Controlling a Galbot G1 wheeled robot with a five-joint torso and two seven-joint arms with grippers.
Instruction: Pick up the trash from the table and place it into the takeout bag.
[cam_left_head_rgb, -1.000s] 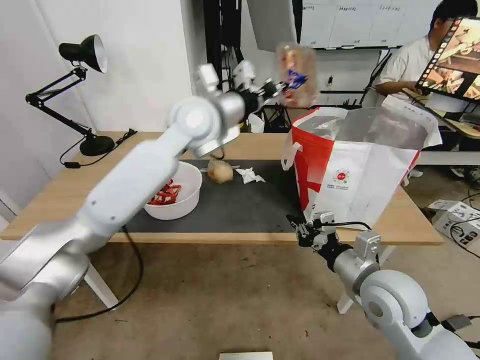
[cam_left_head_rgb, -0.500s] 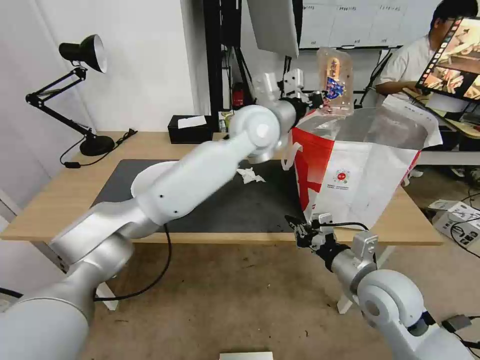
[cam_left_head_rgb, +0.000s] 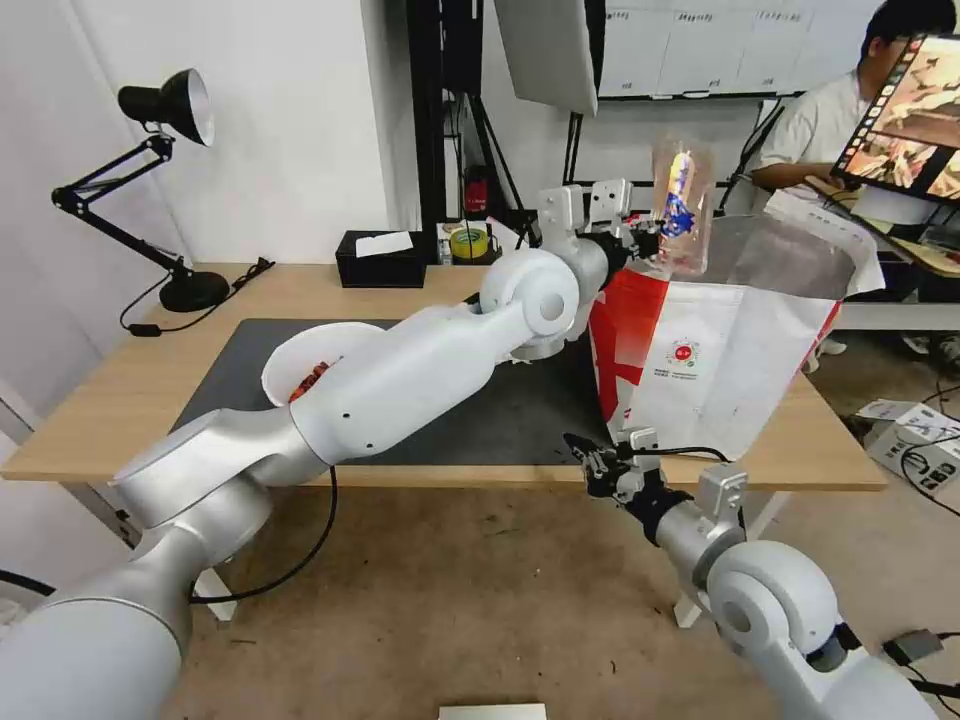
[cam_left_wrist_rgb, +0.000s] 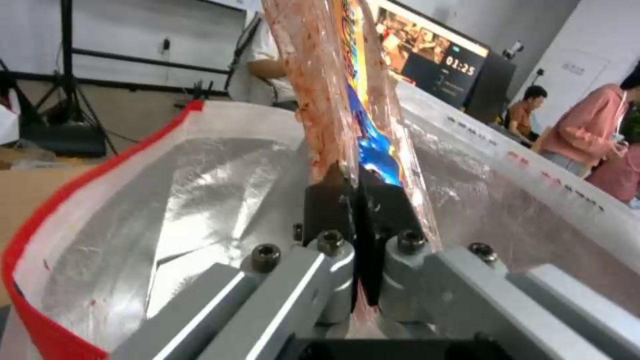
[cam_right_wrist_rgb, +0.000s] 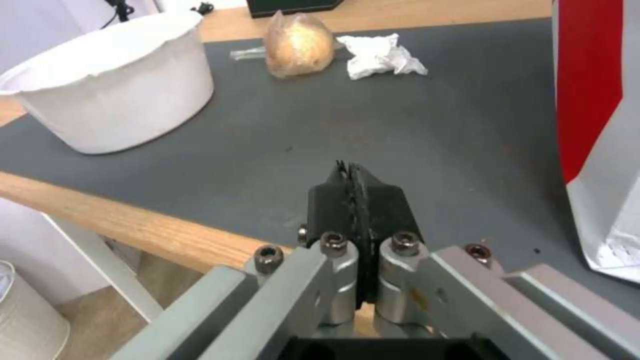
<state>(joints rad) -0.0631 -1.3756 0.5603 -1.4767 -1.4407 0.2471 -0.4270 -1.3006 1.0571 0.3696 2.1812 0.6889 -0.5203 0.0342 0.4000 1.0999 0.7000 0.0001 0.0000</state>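
The left gripper (cam_left_head_rgb: 645, 240) is raised over the near left rim of the takeout bag (cam_left_head_rgb: 720, 350), its fingers (cam_left_wrist_rgb: 330, 200) clamped together on the lower edge of the clear plastic clamshell tray (cam_left_head_rgb: 682, 205). The tray stands nearly upright above the gripper, smeared with reddish food scraps and showing a blue and yellow patch that may be a label or wrapper; the plastic is too smeared to tell. In the left wrist view the tray (cam_left_wrist_rgb: 347, 90) sits directly above the bag's open mouth, with the silver foil lining (cam_left_wrist_rgb: 200, 200) and red rim below it.

The takeout bag stands upright on the right end of the bench (cam_left_head_rgb: 120, 390), partly on the dark grey mat (cam_left_head_rgb: 480, 410), close to the front edge.

The right gripper (cam_left_head_rgb: 590, 465) hangs low in front of the bench's front edge, just beside the bag's near bottom corner, its fingers (cam_right_wrist_rgb: 353, 200) pressed together on nothing.

On the mat, the white round bowl (cam_right_wrist_rgb: 113, 95) sits toward the left end; red crayfish shells (cam_left_head_rgb: 312, 377) show inside it past the left arm. Farther back toward the mat's rear edge lie the small beige-filled plastic bag (cam_right_wrist_rgb: 299, 45) and, just beside it, the crumpled white tissue (cam_right_wrist_rgb: 380, 54). A black tissue box (cam_left_head_rgb: 378, 258) rests at the bench's back edge, and a black desk lamp (cam_left_head_rgb: 165, 110) stands at the back left corner.
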